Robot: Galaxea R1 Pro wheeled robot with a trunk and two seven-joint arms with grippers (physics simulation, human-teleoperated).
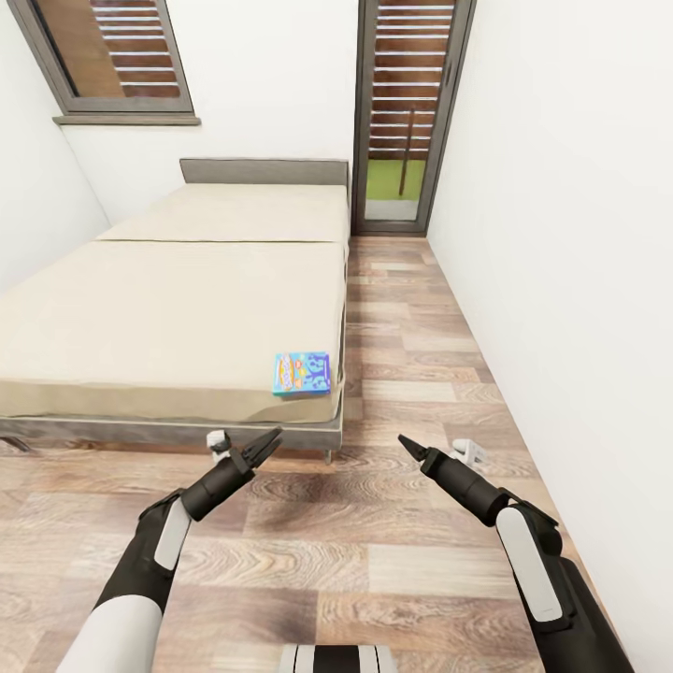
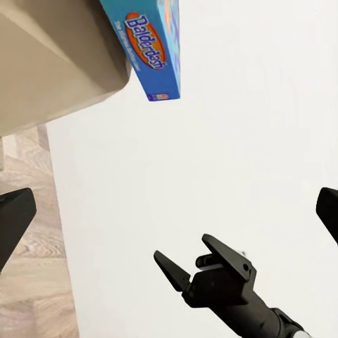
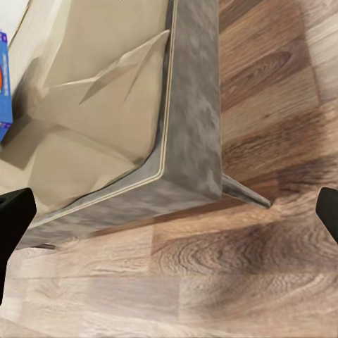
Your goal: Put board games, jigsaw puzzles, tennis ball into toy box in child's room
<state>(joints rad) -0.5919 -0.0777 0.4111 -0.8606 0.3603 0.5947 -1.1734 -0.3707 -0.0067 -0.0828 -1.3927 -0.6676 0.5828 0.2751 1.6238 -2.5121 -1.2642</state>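
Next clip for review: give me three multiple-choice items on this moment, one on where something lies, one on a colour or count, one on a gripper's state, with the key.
1. Where on the bed does the board game lie?
A. By the headboard
B. On the seam between the panels
C. Near the foot corner on the robot's right

2. What is the main colour of the box?
A. Blue
B. Red
C. Green

3. How are the fingers of the right gripper?
A. Shut on the box
B. Open, holding nothing
C. Shut on a ball

Key: 1 C, it sits by the near corner in the head view; 2 A, its faces are blue; 3 B, the left wrist view shows its fingers spread and empty.
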